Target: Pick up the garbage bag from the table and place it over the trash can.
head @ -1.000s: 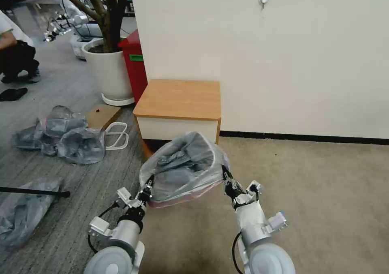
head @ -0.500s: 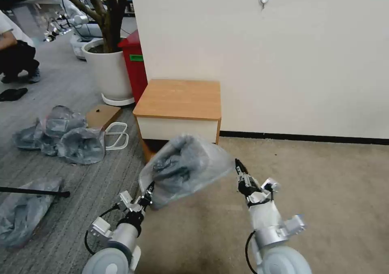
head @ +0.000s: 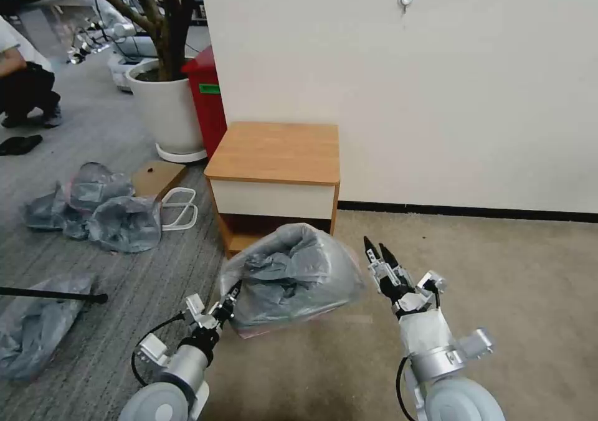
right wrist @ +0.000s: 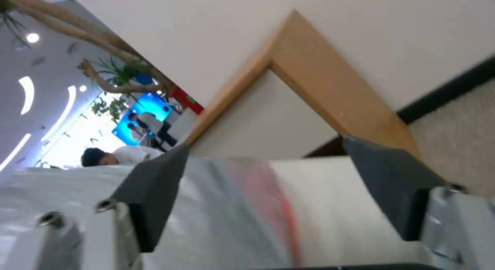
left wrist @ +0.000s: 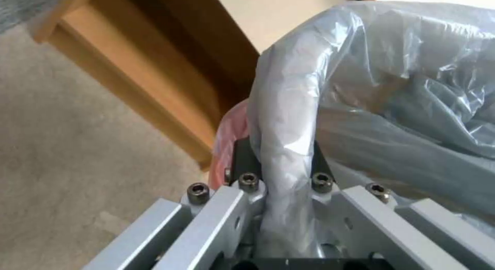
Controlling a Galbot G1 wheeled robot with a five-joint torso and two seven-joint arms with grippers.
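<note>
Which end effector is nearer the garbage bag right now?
Left. The left end effector is shut on the garbage bag at its near-left rim; the right end effector is open, just off its right side.

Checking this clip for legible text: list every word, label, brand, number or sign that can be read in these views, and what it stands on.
No text can be read in any view.
Green label on the tall red bin: too small and blurred to read.
Bright blue screen far back in the room: nothing legible.
Thin translucent grey garbage bag with the pinkish-red rim: no print shows.
Small light-brown wooden nightstand with the white drawer front: no marking shows.
</note>
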